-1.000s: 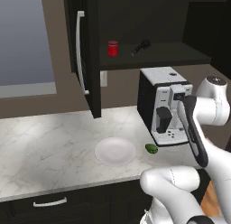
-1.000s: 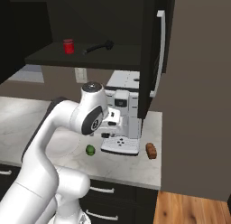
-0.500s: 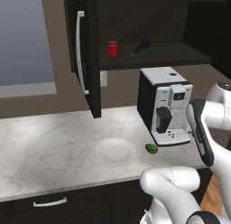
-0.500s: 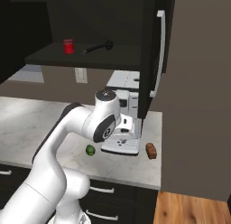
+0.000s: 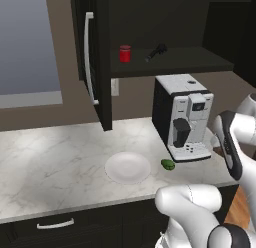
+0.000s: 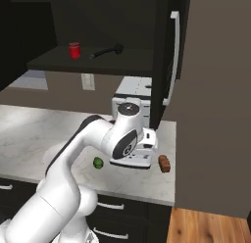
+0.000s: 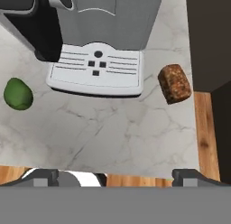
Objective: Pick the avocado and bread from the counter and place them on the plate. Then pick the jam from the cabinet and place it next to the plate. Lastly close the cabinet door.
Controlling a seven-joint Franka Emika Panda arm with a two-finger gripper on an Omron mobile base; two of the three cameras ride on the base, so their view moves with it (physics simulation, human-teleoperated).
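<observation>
Cabinet (image 5: 165, 22) is the largest thing here, black-brown, on the wall above the tabletop (image 5: 50, 162), and its cabinet door (image 5: 92, 57) stands open with the silver bar handle on it. On the inner shelf the jam (image 5: 125, 53) stands at the left, and a dark long-handled tool (image 5: 156, 51) lies just to its right. Below, a coffee machine (image 5: 182, 117) stands on the white marble tabletop at the right side. The plate (image 5: 128, 167) lies to the left of the machine and nothing is on it yet. The avocado (image 5: 168, 164) rests between the plate and the machine base, near the front edge. The bread (image 6: 164, 163) lies on the right of the machine, close to the right end of the tabletop.

In the hand view the gripper (image 7: 115, 175) looks down with its fingers spread wide and holds nothing. From it, the avocado (image 7: 18, 94) lies to the far left and the bread (image 7: 174, 83) to the right, a bit nearer. I judge the bread is the easier first pick. Its long axis runs a little diagonal in this view, so the fingers should close across the short side. No brand or writing can be read on the machine or the jar.
</observation>
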